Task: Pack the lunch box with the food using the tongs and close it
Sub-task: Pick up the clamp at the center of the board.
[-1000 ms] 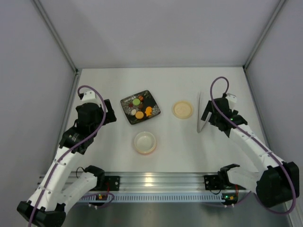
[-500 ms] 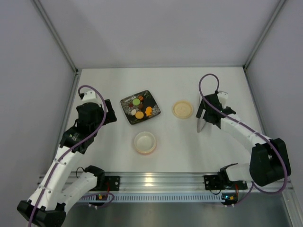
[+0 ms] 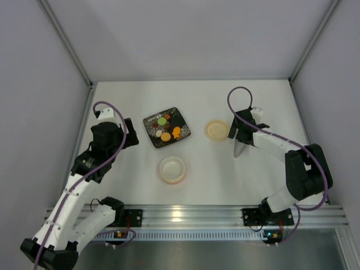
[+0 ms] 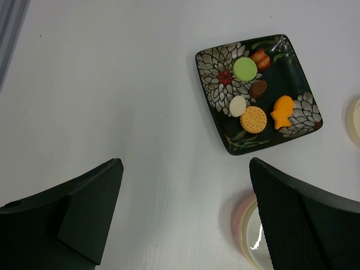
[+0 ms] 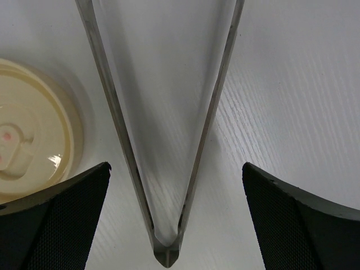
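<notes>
Top external view: nothing is packed; food [image 3: 166, 128] on the plate [image 3: 153, 136], lunch box [image 3: 161, 169] empty, lid [image 3: 217, 130] off, right gripper [image 3: 242, 136] spread wide astride ungrasped tongs [image 3: 237, 151].

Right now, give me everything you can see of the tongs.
The tongs are a slim V of two long, thin arms, silvery and shiny like metal, joined at a narrow bend. They lie flat on the white table, arms spread, with nothing between them. The cream lid lies just beside one arm, apart from it. The right hand is over the bend end, open, with a finger on either side; neither visibly touches the tongs.
</notes>
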You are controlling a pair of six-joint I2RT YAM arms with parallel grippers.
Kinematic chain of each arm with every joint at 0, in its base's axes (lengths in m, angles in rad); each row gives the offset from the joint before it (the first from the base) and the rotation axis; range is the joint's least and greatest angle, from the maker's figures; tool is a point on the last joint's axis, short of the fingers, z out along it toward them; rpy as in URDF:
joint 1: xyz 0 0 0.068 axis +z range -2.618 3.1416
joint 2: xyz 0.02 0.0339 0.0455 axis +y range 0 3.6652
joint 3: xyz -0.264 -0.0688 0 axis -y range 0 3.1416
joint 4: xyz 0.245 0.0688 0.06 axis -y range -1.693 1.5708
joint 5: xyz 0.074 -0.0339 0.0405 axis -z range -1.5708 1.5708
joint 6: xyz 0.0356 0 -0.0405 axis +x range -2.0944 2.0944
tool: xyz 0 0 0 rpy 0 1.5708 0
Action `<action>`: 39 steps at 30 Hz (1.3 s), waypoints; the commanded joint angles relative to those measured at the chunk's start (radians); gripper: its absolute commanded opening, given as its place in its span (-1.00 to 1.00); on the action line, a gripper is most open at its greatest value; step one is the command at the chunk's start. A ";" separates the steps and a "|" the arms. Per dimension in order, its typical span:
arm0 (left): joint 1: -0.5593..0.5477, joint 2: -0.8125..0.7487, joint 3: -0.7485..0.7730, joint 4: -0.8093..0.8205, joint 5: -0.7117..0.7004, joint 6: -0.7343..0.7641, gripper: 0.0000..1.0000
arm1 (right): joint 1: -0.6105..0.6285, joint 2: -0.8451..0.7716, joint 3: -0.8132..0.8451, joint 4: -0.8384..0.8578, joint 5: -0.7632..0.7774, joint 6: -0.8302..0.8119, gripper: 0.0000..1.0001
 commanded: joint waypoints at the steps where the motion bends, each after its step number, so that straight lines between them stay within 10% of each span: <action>1: -0.002 -0.001 0.021 0.022 0.006 0.013 0.98 | 0.018 0.031 0.034 0.101 0.015 0.008 0.99; 18: -0.004 0.004 0.021 0.022 0.003 0.013 0.98 | -0.013 0.143 0.011 0.228 -0.003 -0.017 0.71; 39: -0.004 -0.066 0.000 -0.058 0.069 -0.042 0.98 | -0.062 -0.003 -0.012 0.149 -0.109 -0.040 -0.11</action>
